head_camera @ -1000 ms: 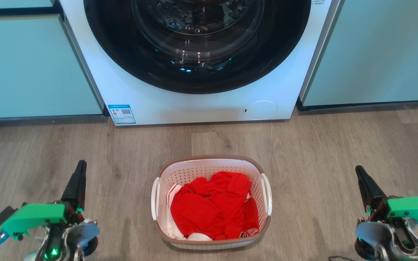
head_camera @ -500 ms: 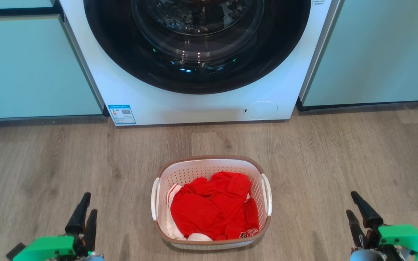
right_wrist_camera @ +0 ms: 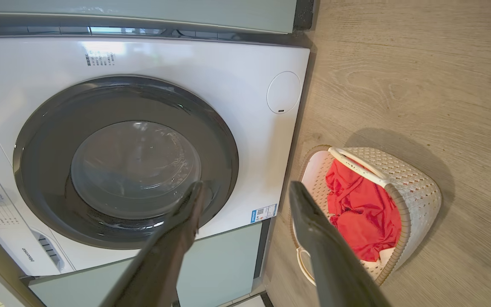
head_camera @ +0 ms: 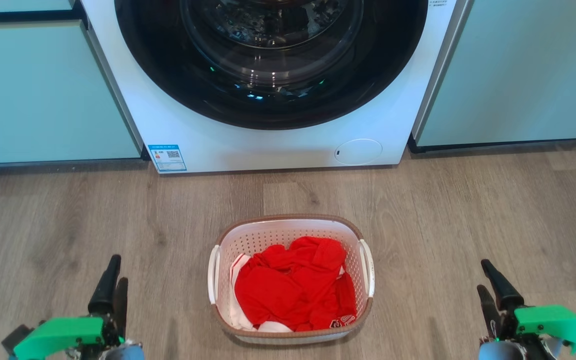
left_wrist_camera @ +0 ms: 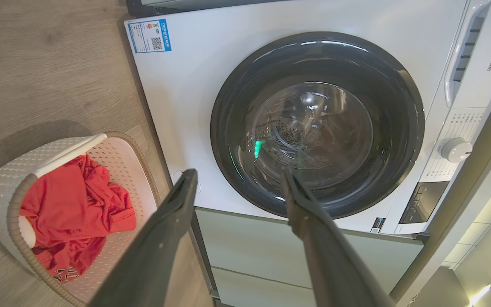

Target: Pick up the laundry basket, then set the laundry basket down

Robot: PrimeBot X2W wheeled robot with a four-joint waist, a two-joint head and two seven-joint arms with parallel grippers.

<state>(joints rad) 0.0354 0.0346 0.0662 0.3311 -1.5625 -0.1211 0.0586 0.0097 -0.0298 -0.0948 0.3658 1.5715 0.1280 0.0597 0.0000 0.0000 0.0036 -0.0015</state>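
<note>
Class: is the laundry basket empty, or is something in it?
Not empty: red clothing lies crumpled inside the laundry basket, covering most of its bottom.

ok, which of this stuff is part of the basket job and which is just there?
Job: laundry basket, on the floor; left hand and right hand, both open, either side of it, not touching.
Just there: red clothes inside the basket; washing machine; pale green cabinets.

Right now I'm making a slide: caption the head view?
Basket of red clothes before the washer, left end effector and right end effector open either side.
</note>
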